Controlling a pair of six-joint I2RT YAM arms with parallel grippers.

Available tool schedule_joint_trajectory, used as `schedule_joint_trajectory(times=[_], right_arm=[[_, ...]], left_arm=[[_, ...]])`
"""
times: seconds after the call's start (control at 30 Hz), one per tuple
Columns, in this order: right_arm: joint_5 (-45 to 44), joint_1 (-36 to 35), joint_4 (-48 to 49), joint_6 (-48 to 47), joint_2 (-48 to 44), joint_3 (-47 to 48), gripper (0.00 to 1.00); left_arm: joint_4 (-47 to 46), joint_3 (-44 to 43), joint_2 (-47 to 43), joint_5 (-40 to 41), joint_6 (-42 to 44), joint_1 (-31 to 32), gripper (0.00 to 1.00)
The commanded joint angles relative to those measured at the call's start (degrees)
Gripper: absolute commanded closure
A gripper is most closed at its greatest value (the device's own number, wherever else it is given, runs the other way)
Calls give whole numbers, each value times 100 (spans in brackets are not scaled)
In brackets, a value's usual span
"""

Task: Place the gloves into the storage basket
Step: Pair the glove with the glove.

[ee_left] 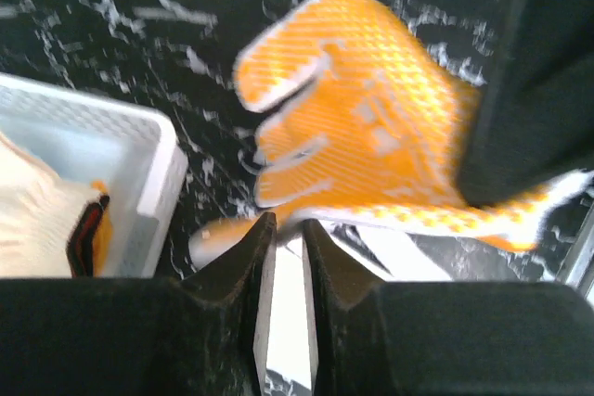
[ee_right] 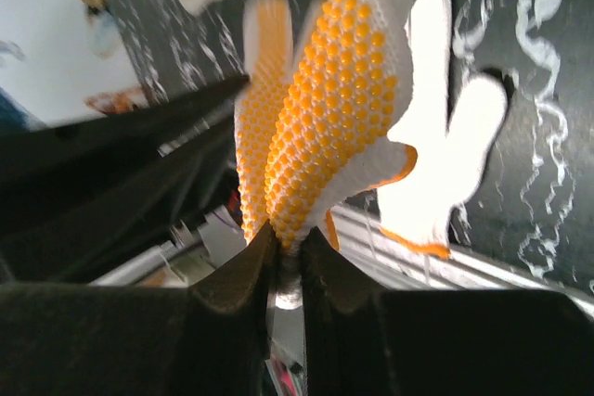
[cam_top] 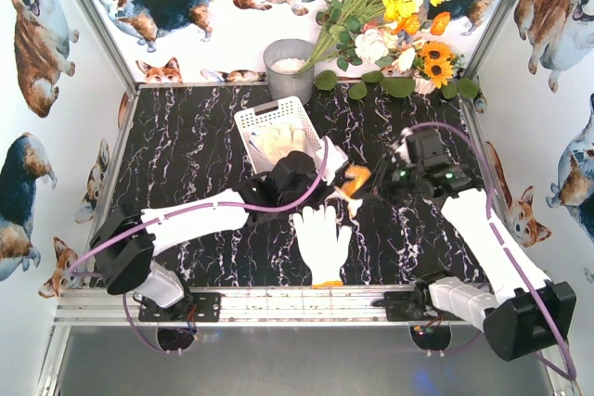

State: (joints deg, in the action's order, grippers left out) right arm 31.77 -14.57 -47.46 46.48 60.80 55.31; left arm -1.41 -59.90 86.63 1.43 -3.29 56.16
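Observation:
An orange-dotted glove (cam_top: 356, 178) hangs above the table's middle, just right of the storage basket (cam_top: 249, 123). My right gripper (ee_right: 288, 234) is shut on its cuff end. My left gripper (ee_left: 288, 222) is shut on the lower edge of the same glove (ee_left: 362, 127), with the right gripper's black body close at the right. A white glove (cam_top: 322, 240) with an orange cuff lies flat on the table near the front. In the basket (ee_left: 158, 173) lies a cream glove (ee_left: 37, 220) with an orange cuff. In the top view my left gripper (cam_top: 320, 185) and right gripper (cam_top: 376, 183) face each other.
A grey round pot (cam_top: 288, 67) stands behind the basket at the back wall, beside a bunch of yellow and white flowers (cam_top: 390, 6). Corgi-print walls close in the left, back and right. An aluminium rail (cam_top: 278, 303) runs along the front edge.

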Motion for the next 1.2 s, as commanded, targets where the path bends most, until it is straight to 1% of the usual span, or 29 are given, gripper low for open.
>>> schedule_joint_trajectory(times=[0.0,0.03,0.07,0.1,0.13,0.17,0.2,0.23,0.3,0.37,0.47,0.57,0.67,0.8,0.87,1.0,1.1,1.17], right_arm=[[125,-634,-798,-342,-150,-426,93],[176,-816,-737,-242,-215,-692,90],[281,-991,-601,-112,-313,-974,84],[475,-1164,-384,22,-429,-1264,72],[666,-1317,-172,156,-554,-1542,55],[796,-1425,25,302,-717,-1752,41],[862,-1485,133,396,-889,-1899,31],[872,-1495,163,420,-1059,-1953,28],[487,-1488,18,348,-1360,-1820,24],[33,-1430,-98,212,-1516,-1635,22],[-287,-1194,-96,78,-1331,-1552,22],[-561,-964,-38,-133,-960,-1647,25],[-877,-876,-281,-306,-638,-1631,27],[-1251,-872,-728,-496,-348,-1724,31],[-1270,-881,-785,-472,-319,-1895,34],[-1180,-983,-574,-261,-507,-2338,35],[-1123,-1127,-375,-94,-520,-2560,35],[-1189,-1267,-292,3,-470,-2650,39]], left_arm=[[568,443,90,-390,212,-33,81],[567,616,27,-397,113,18,75],[540,823,-84,-361,-11,78,70],[517,1007,-210,-278,-168,133,62],[534,1186,-351,-162,-353,180,53],[588,1357,-526,-39,-586,206,44],[637,1519,-716,45,-791,203,38],[700,1711,-943,135,-988,210,32],[841,2069,-1371,364,-1496,211,25],[943,2182,-1692,545,-2042,204,22],[1022,2180,-1789,611,-3038,211,23],[1041,2058,-1485,511,-4023,206,28],[495,2116,-1256,194,-4668,214,34],[-59,2310,-1089,202,-5202,213,43],[-237,2381,-1001,157,-5418,217,47],[-637,2513,-749,-141,-5784,224,48],[-780,2528,-539,-306,-5888,229,48],[-833,2476,-426,-344,-5858,228,48]])
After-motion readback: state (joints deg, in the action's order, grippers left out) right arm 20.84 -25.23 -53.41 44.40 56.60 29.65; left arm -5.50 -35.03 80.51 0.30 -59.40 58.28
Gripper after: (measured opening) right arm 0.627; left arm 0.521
